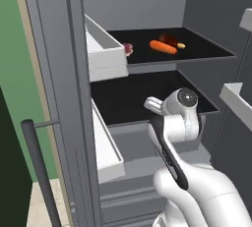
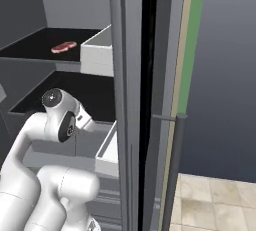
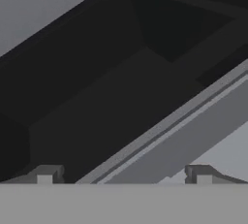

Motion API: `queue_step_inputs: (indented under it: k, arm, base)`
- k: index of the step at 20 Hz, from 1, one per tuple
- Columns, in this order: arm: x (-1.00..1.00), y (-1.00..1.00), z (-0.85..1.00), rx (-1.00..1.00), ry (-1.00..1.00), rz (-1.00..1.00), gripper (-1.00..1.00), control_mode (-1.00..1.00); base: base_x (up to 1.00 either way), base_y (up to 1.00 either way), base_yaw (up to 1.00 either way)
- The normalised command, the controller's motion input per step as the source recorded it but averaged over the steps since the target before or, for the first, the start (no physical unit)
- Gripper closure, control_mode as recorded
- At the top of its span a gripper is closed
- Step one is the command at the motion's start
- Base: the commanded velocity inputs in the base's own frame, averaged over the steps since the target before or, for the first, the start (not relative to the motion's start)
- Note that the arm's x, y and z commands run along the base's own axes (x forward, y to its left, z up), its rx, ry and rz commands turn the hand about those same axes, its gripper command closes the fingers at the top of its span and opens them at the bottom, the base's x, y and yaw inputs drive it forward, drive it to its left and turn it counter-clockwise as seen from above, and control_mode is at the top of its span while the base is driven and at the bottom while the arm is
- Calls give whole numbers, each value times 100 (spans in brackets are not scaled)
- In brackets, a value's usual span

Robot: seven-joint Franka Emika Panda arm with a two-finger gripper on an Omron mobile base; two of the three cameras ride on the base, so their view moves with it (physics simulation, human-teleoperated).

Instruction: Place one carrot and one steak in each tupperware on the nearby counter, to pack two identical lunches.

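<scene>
Facing the open fridge; judging from this, nothing is packed yet. A carrot and a steak lie on the upper shelf. Gripper fingers spread, empty, aimed at the lower shelf. Door bins crowd the left; the shelf lip sits just ahead.

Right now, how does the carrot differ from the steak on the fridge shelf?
The carrot is orange, long and tapered; the steak is pink-red with a pale edge, flat and broad. In the left base view the carrot lies further right than the steak. Both rest on the same dark upper shelf.
</scene>
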Motion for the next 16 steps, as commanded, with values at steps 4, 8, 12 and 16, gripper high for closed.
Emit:
queue_step_inputs:
  k: [4,8,12,16]
  arm:
    - [0,0,0,0,0,0,-100,100]
    - [0,0,0,0,0,0,-100,100]
    - [0,21,69,-3,0,2,-100,-100]
    - [-3,47,100,-8,3,12,-100,-100]
  base:
    - [77,0,-16]
    - [32,1,-5]
    - [0,4,0]
    - [0,0,0]
